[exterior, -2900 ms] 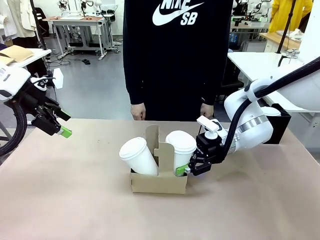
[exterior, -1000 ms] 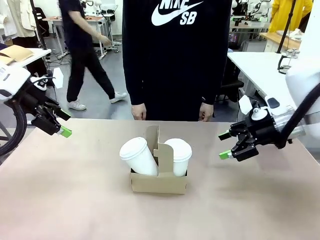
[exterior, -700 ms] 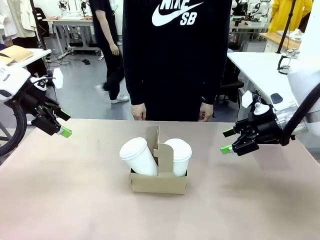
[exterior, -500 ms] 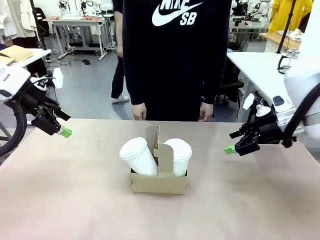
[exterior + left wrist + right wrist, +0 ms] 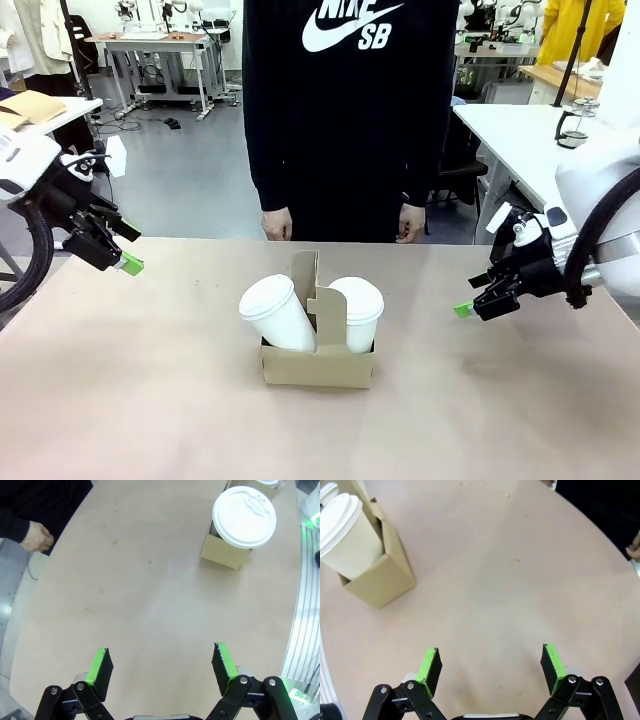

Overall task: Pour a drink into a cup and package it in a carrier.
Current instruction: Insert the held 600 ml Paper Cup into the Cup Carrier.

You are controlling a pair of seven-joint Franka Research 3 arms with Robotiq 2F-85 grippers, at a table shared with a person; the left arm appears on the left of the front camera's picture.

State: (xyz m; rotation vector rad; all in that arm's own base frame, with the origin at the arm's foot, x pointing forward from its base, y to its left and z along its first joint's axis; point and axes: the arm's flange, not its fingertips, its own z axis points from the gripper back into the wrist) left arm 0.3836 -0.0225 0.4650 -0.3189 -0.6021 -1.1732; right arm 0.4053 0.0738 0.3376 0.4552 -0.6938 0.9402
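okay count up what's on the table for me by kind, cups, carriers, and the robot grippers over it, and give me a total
Lidded white cups: 2, a left cup and a right cup, both sitting in the carrier.
Brown cardboard carrier: 1.
Grippers: 2, the left gripper and the right gripper, both open and holding nothing.
Total: 5.

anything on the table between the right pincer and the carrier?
Nothing. In the front view a bare stretch of table separates the right pincer from the carrier. The right wrist view shows the same bare tabletop, apart from a few specks.
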